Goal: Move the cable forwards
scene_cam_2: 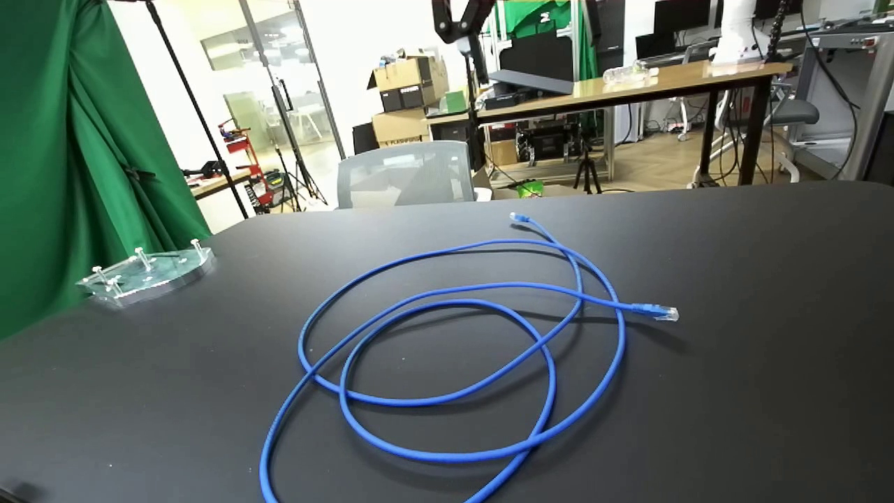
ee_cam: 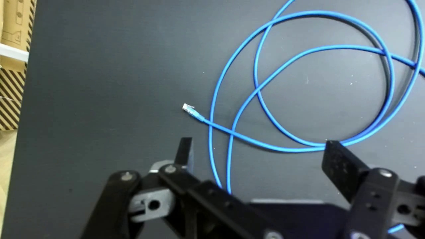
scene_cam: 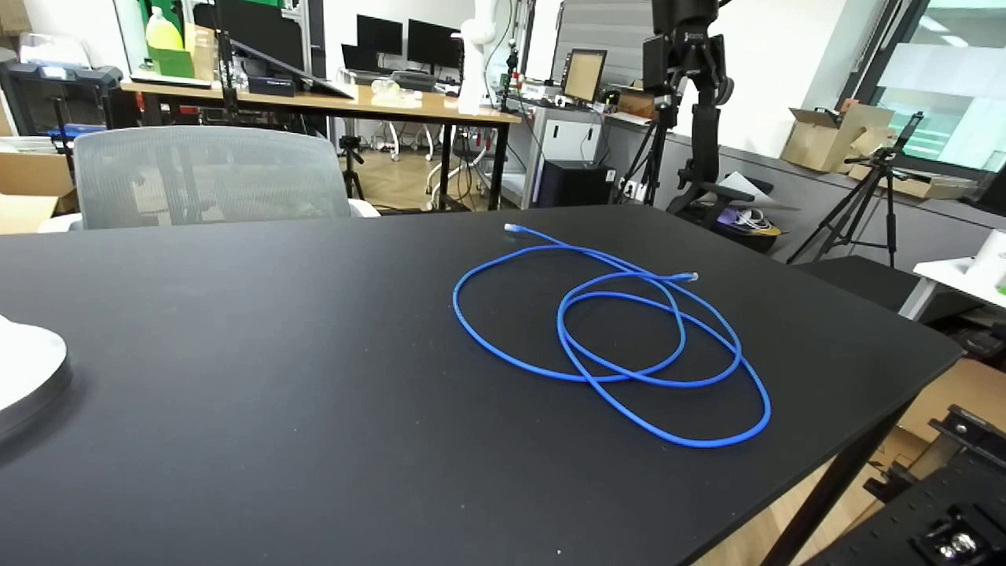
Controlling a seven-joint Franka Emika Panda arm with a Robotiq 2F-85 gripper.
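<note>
The black two-fingered hand point(ee_cam: 259, 146) with silvery metal joints was hanging up above the flat matte black counter point(scene_cam: 275, 354), and its dark blocky fingers point(ee_cam: 342, 169) were spread way apart. Both exterior views had a clear gap between it and the stuff below.

Under it was the long, thin, bright blue cable point(ee_cam: 282, 150), just lying on the counter in a few loose loops that crossed over each other. In the wrist view a small clear-tipped plug end point(ee_cam: 192, 111) poked out of the loops, just past one fingertip, and a bit of cord ran behind the other fingertip. Both exterior views had two plug ends showing, one of them near the edge by the grey mesh-backed chair point(scene_cam: 212, 177).

Well apart from the cable, a thick see-through plate point(scene_cam_2: 157, 274) with bolts standing up from it sat near the long green fabric curtain point(scene_cam_2: 84, 175). An exterior view also caught a white round-edged object point(scene_cam: 27, 365), cut off, couldn't tell what. Further back were a light wood-topped desk point(scene_cam_2: 688, 75), a black tripod point(scene_cam: 882, 161) and an open brown cardboard box point(scene_cam: 821, 141).
</note>
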